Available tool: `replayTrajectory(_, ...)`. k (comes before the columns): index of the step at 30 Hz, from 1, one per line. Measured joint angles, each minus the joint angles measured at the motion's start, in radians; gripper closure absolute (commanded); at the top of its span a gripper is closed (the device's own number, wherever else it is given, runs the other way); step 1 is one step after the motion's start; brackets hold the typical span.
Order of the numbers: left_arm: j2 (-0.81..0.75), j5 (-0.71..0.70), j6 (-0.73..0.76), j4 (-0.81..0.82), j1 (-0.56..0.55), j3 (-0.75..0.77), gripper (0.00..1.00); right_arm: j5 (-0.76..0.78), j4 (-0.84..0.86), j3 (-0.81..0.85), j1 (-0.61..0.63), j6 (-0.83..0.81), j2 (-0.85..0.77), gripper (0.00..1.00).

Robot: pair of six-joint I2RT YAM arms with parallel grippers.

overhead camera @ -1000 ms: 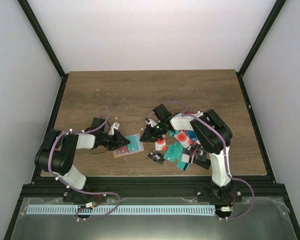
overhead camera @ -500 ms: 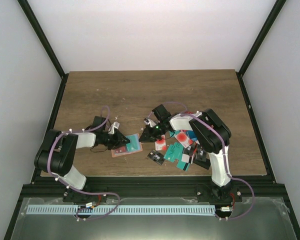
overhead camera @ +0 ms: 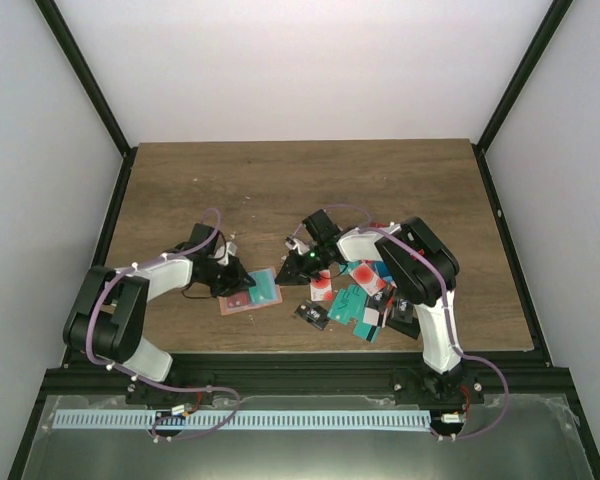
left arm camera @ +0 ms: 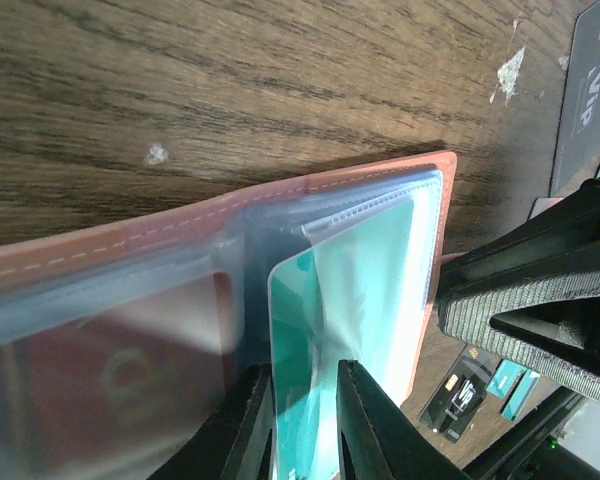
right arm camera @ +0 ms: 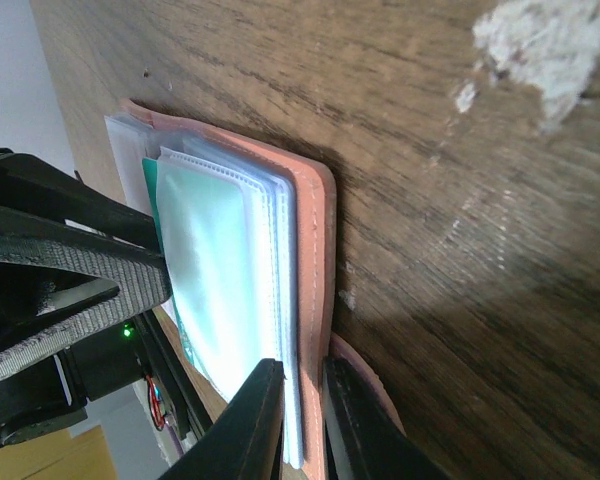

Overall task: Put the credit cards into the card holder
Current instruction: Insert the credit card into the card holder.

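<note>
Left pincer (left arm camera: 305,430) sits with its jaws slightly parted astride the edge of a clear sleeve, a visible gap between them, so it does not look clamped. The right pincer (right arm camera: 302,425) is closed on the stacked clear sleeves at the opposite edge of the card holder (left arm camera: 280,192). That holder lies open on the counter (overhead camera: 280,190), left of centre in the overhead view, between the two pincers. The task looks well short of done. A teal card (left arm camera: 370,270) sits inside one sleeve and a reddish card (left arm camera: 110,370) shows dimly through another. A scatter of loose credit cards (overhead camera: 355,300) lies to the right of the holder, under and beside the right forearm, and those are yet to be filed. The left arm (overhead camera: 160,275) comes up from its base at lower left, folds at the elbow and runs low to the right, to the holder's left edge. The right arm (overhead camera: 400,255) rises from lower right, bends sharply and stretches leftward over the loose cards. Both wrists are low, their fingers slanting down toward the wood.
</note>
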Motion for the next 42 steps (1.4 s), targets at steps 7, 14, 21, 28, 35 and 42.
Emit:
replayTrajectory(7, -0.014, -0.036, -0.022, -0.045, -0.008, 0.01, 0.92, -0.002, 0.001, 0.0, 0.0, -0.002, 0.001, 0.85)
replayTrajectory(14, 0.001, -0.06, -0.061, -0.043, -0.048, 0.037, 0.96, -0.003, 0.002, 0.0, 0.0, -0.009, 0.002, 0.85)
replayTrajectory(21, 0.019, -0.079, -0.099, -0.045, -0.073, 0.061, 0.92, -0.004, 0.0, 0.0, 0.0, -0.02, 0.002, 0.85)
replayTrajectory(28, -0.003, -0.136, -0.076, -0.142, -0.081, 0.093, 0.76, 0.02, -0.012, 0.0, 0.005, -0.045, -0.01, 0.85)
replayTrajectory(35, -0.077, -0.175, -0.041, -0.249, -0.082, 0.128, 0.88, 0.057, -0.027, 0.0, 0.017, -0.053, -0.028, 0.84)
replayTrajectory(42, -0.078, -0.165, -0.008, -0.252, -0.084, 0.129, 0.96, 0.057, -0.043, -0.001, 0.021, -0.053, -0.037, 0.8)
